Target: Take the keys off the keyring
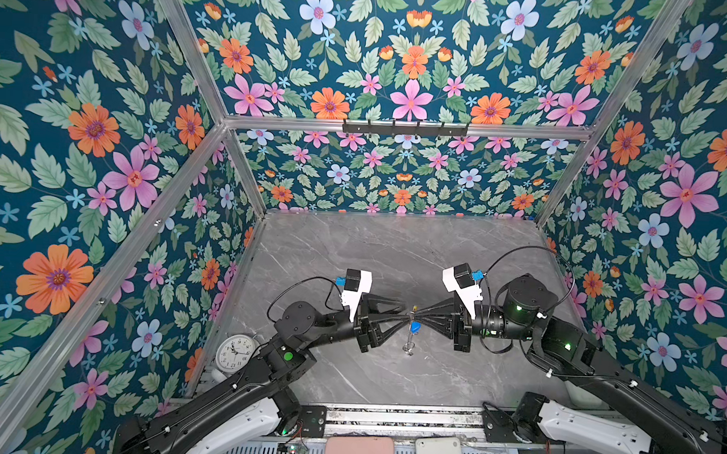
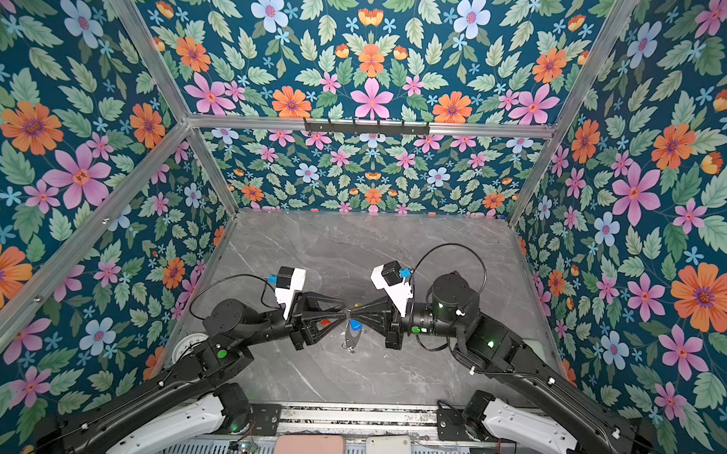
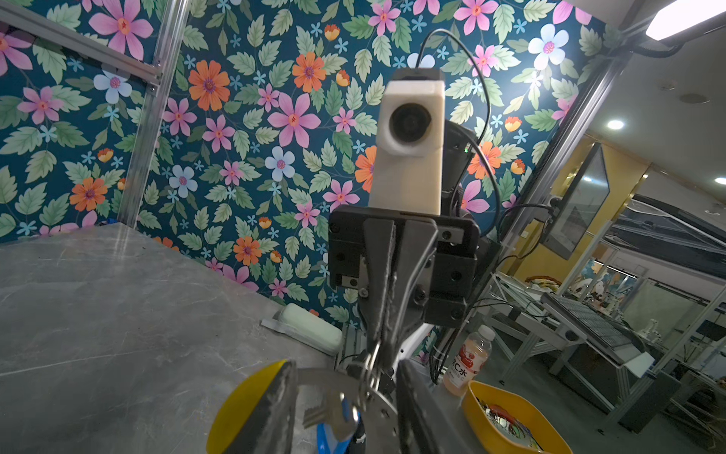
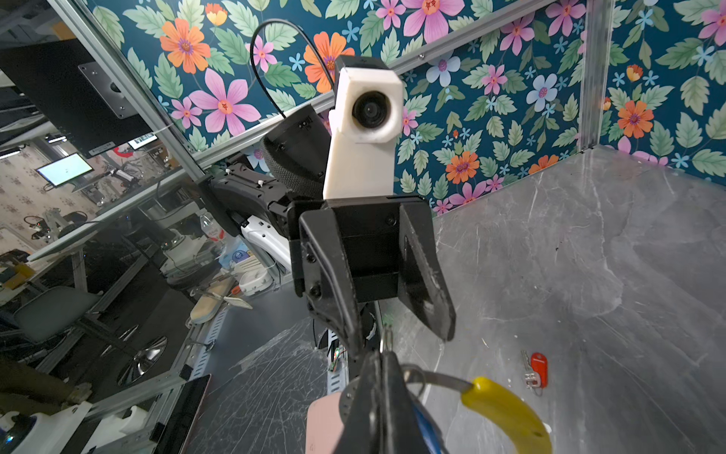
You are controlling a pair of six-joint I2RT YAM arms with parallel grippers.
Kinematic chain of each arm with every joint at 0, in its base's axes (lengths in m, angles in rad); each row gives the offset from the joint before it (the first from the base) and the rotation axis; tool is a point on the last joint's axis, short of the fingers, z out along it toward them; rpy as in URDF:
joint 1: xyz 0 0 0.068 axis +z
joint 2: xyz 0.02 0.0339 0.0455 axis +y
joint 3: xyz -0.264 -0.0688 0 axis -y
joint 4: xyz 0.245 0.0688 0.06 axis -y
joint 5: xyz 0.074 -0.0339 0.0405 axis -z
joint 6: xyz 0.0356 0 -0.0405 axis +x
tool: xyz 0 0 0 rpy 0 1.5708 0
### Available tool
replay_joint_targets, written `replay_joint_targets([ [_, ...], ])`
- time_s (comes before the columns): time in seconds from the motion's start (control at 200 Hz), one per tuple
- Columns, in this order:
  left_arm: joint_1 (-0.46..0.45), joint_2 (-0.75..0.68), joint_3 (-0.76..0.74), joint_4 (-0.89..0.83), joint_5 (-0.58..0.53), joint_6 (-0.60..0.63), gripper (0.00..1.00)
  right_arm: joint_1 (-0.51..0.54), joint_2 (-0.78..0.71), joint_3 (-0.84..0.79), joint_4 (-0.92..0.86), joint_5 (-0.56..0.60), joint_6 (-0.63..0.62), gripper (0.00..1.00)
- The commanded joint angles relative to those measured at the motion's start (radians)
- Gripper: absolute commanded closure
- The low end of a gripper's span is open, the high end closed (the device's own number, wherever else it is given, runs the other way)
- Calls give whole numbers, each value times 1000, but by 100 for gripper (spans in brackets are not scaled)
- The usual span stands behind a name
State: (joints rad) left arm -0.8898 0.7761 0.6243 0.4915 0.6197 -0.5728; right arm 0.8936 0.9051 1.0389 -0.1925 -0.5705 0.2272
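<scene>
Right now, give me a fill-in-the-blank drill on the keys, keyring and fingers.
1. The red-tagged key lies on the ___.
2. The blue-tagged key hangs from the keyring, whose coloured arc is ___.
3. The right gripper grips the keyring; the left gripper holds its fingers ___.
Missing: table; yellow; open.
</scene>
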Motion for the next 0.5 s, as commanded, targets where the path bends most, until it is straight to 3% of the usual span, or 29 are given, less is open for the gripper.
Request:
replay_joint_targets([
  [0.0, 1, 6, 37, -120, 51, 23, 60, 1, 15, 46, -135, -27, -79, 100],
  [0.19, 2, 12, 90, -229, 98, 53, 69, 1, 37, 100, -232, -40, -129, 100],
  [0.495, 1, 35, 113, -255, 148, 56, 84, -1, 59, 143, -278, -22, -158, 100],
])
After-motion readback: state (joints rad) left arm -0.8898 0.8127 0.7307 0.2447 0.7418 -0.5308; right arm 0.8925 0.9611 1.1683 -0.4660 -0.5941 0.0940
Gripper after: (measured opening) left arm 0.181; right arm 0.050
